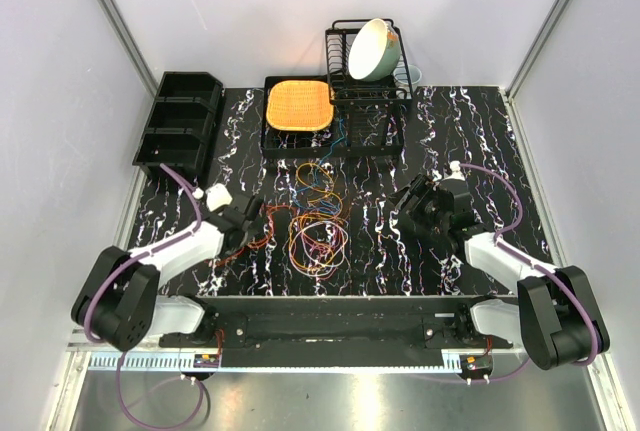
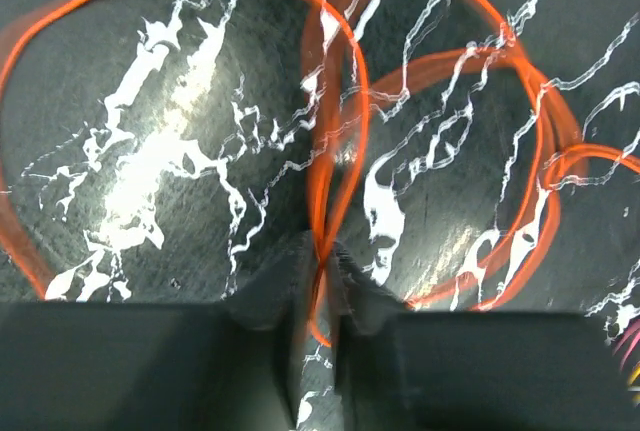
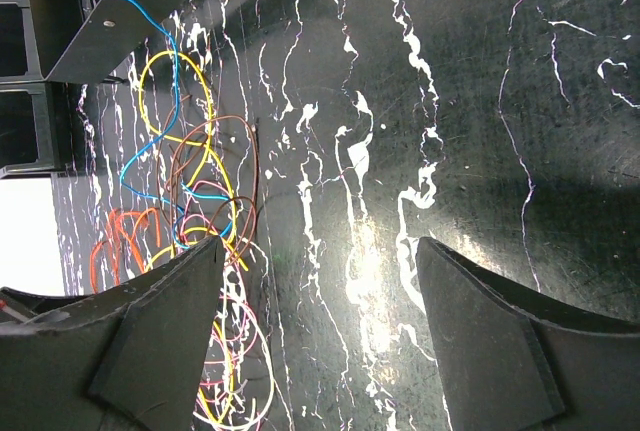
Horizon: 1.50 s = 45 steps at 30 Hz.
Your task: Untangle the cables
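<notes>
Left hand clamped on the orange cable at the heap's left edge; right hand apart, empty. The cables lie tangled at the middle of the table. Risk: a pull may drag interlocked loops along, tightening the tangle.

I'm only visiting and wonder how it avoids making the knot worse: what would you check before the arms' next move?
1. Left jaws shut on the orange cable: ok.
2. Only one strand pinched: cannot tell; two orange runs meet at the jaws.
3. Right jaws open, nothing between them: ok.
4. Orange cable free of the cable pile: cannot tell.
5. Blue cable clear of the black rack: not ok; it runs up over the rack's edge.
</notes>
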Each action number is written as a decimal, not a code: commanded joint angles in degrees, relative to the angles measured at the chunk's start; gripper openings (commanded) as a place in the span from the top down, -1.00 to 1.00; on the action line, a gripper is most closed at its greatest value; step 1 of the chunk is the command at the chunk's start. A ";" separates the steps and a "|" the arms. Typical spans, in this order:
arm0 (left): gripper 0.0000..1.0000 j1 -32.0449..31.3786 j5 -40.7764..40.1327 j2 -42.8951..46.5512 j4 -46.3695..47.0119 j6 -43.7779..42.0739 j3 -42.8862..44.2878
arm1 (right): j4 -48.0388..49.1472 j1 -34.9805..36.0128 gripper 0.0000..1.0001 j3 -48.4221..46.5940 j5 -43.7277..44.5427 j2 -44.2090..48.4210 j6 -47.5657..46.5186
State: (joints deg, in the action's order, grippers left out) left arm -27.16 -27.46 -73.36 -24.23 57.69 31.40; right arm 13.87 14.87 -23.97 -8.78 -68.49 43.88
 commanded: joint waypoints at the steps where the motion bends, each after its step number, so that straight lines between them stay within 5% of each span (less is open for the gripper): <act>1: 1.00 0.17 1.53 -5.37 -0.29 -2.93 2.34 | 2.30 -0.37 -0.67 -1.70 -1.24 -0.15 -0.90; 8: 1.00 0.17 0.32 -3.47 -2.92 -11.10 12.97 | 2.39 -0.55 -0.67 -1.61 -1.24 0.02 -0.81; 17: 1.00 4.56 -6.29 2.26 -13.91 -26.92 47.06 | 2.57 -0.64 -0.67 -1.44 -1.33 0.11 -0.81; 21: 1.00 10.08 -4.71 -0.90 -14.27 -31.58 59.62 | 2.74 -0.81 -0.68 -1.00 -1.51 0.72 -0.81; 33: 1.00 25.74 12.16 -14.95 -2.94 -33.79 72.73 | 3.62 -1.25 -0.67 -0.64 -2.30 0.55 -0.81; 45: 1.00 33.05 16.31 -37.79 9.98 -34.13 88.12 | 5.47 -1.95 -0.67 -0.47 -4.05 -0.42 -0.81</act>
State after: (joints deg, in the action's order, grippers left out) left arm 4.64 -12.51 -105.60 -22.92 24.99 113.19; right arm 15.70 13.39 -23.97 -11.60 -68.51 43.81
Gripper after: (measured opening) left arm 0.012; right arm 0.833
